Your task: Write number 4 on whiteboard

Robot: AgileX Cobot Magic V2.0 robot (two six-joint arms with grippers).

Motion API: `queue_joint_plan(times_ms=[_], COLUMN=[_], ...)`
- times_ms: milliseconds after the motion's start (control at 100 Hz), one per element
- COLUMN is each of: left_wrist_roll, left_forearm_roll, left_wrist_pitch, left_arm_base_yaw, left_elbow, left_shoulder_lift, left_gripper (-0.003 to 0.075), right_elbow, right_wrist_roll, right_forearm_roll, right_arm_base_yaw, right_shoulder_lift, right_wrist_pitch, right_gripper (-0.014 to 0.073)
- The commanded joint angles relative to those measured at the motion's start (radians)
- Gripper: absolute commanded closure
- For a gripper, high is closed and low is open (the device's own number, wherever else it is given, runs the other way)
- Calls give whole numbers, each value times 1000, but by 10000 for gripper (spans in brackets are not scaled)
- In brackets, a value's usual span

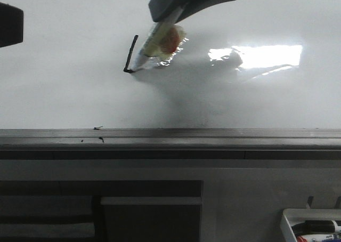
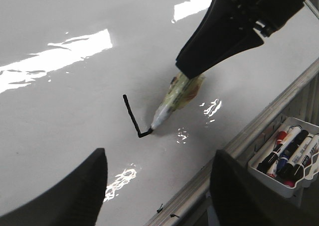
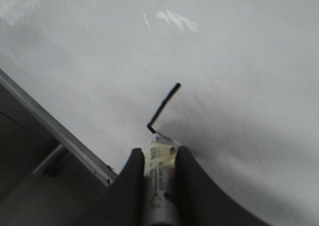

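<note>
The whiteboard (image 1: 64,93) is a large glossy white board with a glare patch and a grey rail at its near edge. On it is a partial number 4 (image 1: 131,51): a black slanted stroke with a short turn at its lower end, also in the left wrist view (image 2: 132,116) and right wrist view (image 3: 163,106). My right gripper (image 3: 160,156) is shut on a tape-wrapped marker (image 1: 154,47), its tip touching the board at the stroke's lower end (image 2: 172,99). My left gripper (image 2: 157,186) is open and empty above the board near the rail.
The grey metal rail (image 1: 170,138) runs along the board's near edge, with small black specks on it. A white tray (image 2: 286,154) with several markers sits below the rail at the right, also in the front view (image 1: 314,226). Dark cabinet fronts lie below.
</note>
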Motion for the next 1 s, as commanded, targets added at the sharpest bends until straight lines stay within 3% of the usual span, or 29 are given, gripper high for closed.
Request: queue_joint_plan(times_ms=[0,200,420,680,990], left_wrist_roll=[-4,-4,-4,-4,-4], left_forearm_roll=[-15,-15,-15,-15,-3], left_wrist_pitch=[-82,-82,-82,-79,-76], left_arm_base_yaw=[0,0,0,0,0], left_elbow=[-27,-27,-27,-27,-27], left_shoulder_lift=[1,1,1,1,1], left_gripper=[303,303,303,303,303], right_elbow=[7,48,-22,-49,92], right_wrist_roll=[-11,-11,-11,-11,-4], right_forearm_roll=[-53,-53,-44,-44,26], right_arm_base_yaw=[-77,-133,-32,-30,-9], right_shoulder_lift=[-72,-149,-163,-93,-84], right_wrist_pitch=[32,54,20,-40,-19], right_gripper=[656,656,656,656,656])
